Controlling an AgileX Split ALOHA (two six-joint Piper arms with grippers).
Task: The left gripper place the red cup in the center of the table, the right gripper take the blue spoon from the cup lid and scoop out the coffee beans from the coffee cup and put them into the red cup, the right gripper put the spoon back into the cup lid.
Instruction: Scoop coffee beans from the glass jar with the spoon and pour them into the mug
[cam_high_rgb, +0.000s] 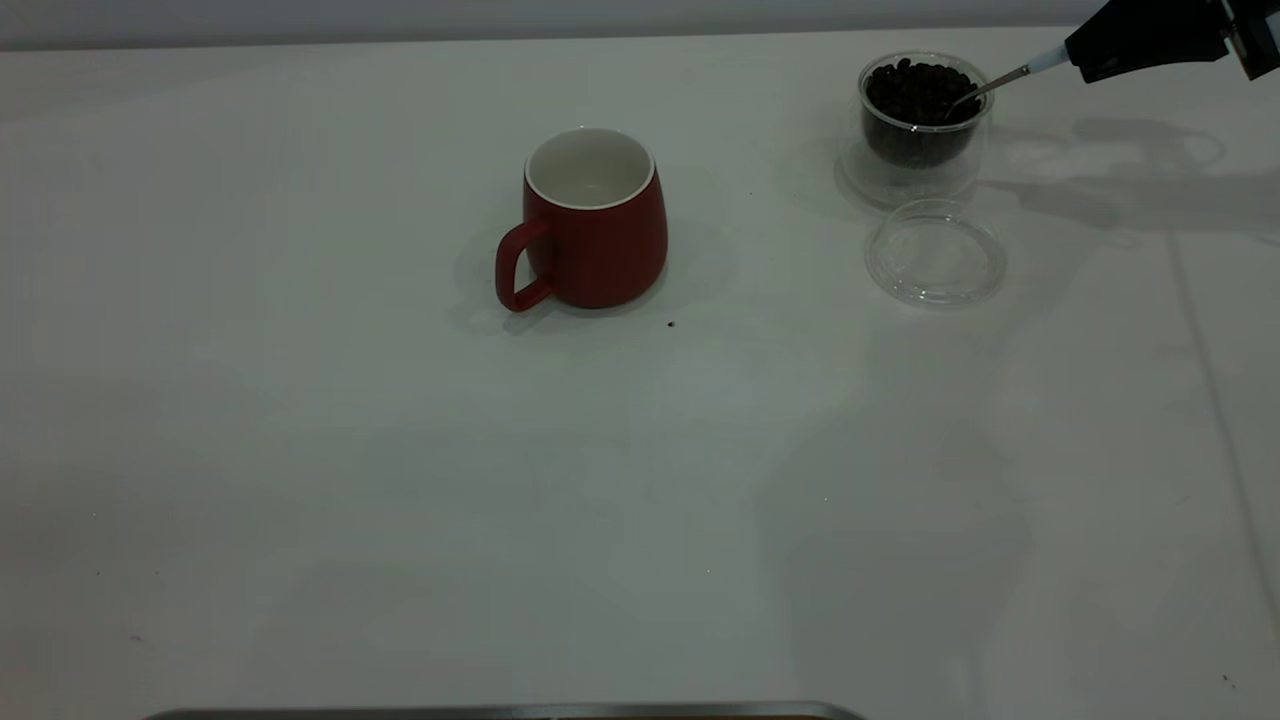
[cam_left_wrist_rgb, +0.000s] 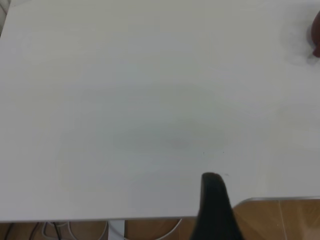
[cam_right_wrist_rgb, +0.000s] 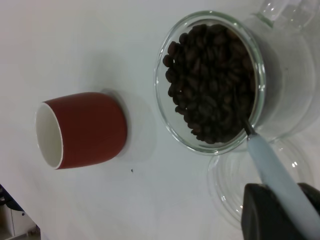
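Spoon in coffee cup, far right corner of tabletop.
My right gripper (cam_high_rgb: 1085, 58) clamps the blue spoon (cam_high_rgb: 1000, 80); its bowl sits among the coffee beans (cam_high_rgb: 915, 95) in the coffee cup (cam_high_rgb: 925, 125).

Right gripper (cam_high_rgb: 1085, 62): matte black, angular housing tapering to wedge-shaped fingers (cam_right_wrist_rgb: 265, 212), with a pale strip across the body near the table's far right corner. Left gripper: only one black, blunt-tipped, smooth finger (cam_left_wrist_rgb: 215, 205) visible in its wrist view. No cables, screws or markings discernible on either.
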